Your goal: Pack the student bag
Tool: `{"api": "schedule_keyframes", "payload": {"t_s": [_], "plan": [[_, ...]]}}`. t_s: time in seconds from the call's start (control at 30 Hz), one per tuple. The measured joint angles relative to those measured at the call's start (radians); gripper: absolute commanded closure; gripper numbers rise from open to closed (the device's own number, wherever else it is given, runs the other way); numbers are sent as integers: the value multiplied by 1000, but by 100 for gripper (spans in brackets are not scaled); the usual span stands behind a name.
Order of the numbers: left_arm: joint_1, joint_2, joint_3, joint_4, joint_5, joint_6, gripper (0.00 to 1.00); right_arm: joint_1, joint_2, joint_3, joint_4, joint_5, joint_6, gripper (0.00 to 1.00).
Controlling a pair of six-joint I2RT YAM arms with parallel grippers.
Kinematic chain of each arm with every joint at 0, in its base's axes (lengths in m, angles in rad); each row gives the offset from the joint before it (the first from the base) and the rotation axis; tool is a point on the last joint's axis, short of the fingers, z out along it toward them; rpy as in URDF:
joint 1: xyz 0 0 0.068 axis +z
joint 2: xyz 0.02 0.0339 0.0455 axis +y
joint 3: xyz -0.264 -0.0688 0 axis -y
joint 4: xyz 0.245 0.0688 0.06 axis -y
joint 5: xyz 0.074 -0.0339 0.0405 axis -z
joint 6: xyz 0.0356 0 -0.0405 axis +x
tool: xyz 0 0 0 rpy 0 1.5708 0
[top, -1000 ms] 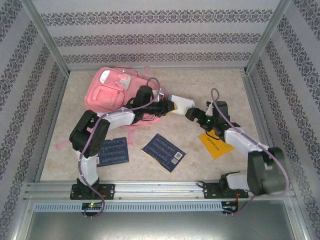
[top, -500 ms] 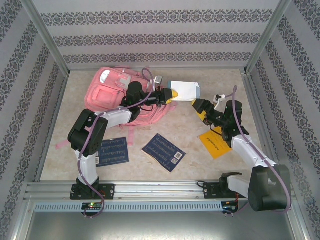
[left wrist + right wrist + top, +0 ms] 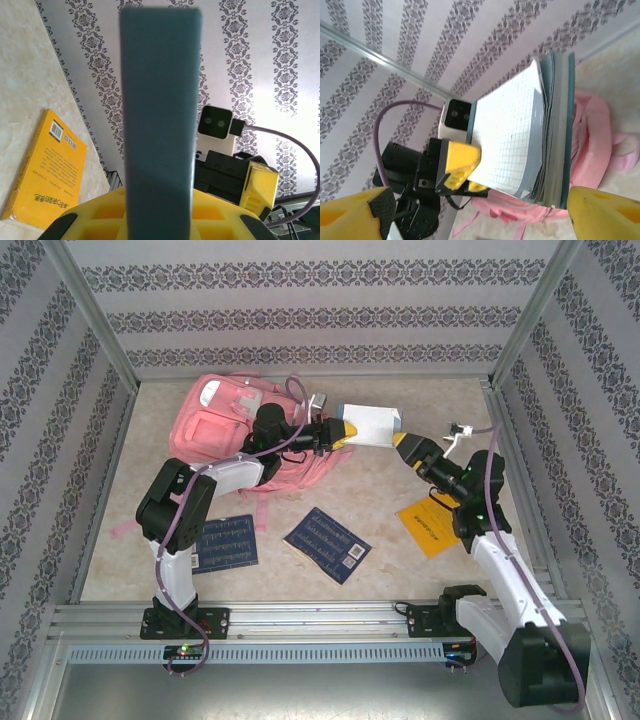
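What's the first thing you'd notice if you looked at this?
The big pink student bag lying at the back left of the table grabs the eye first. Beside it, the left tool holds a grid-paper notebook up in the air, with the right tool open close by. A bright yellow book lies on the table's right side.

From above, the left arm [image 3: 230, 475] covers the right side of the student bag [image 3: 215, 425]. Print on the blue booklet [image 3: 327, 544] and the yellow book [image 3: 425, 530] is too small to read. At the left wrist, the notebook [image 3: 160, 125] edge is blurred. At the right wrist, the notebook hides most of the bag, and the rest shows beside and below the notebook.
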Motion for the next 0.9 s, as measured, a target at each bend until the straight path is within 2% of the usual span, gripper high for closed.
{"api": "schedule_keyframes", "payload": {"t_s": [0.07,0.17,0.37,0.47,0.6,0.77,0.9], "plan": [[0,0,0,0,2,-1,100,0,-7,6,-34,29,-20,5],[0,0,0,3,7,-8,100,-7,60,52,-87,38,-34,6],[-6,0,0,4,23,-16,100,-12,263,171,-98,-38,-21,20],[-13,0,0,4,29,-16,100,-11,300,219,-97,-77,-18,31],[-15,0,0,6,34,-16,100,-11,299,242,-86,-100,-4,51],[-15,0,5,18,42,-15,100,-10,299,241,-87,-103,13,66],[-14,0,7,24,48,-8,100,-4,299,236,-84,-106,28,96]]}}
